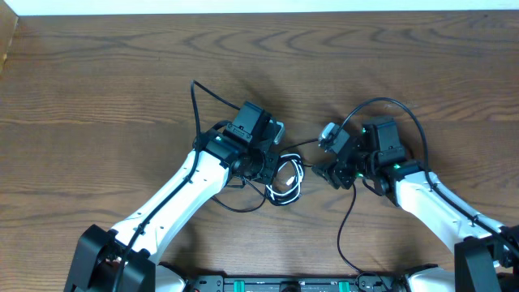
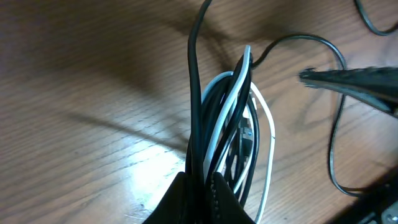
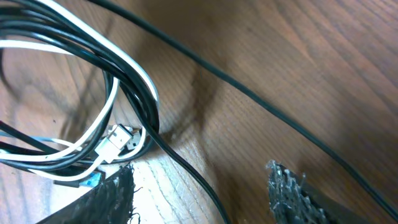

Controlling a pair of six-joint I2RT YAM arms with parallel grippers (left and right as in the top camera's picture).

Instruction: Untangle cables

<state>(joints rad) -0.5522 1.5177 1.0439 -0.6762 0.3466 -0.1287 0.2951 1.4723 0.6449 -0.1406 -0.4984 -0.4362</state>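
Lower centre, left wrist view: the left pincer [image 2: 200, 186] is clamped on the bundle of black cable [image 2: 194, 93] and white cable [image 2: 272, 134]. It seemingly holds the bundle off the bench [image 2: 74, 81] as an anchor. Beyond, at the lower edge of the right wrist view, the right pincer [image 3: 202, 186] has its fingers apart beside the loops, probably to draw out one strand. Overhead, the bundle sits at frame centre.
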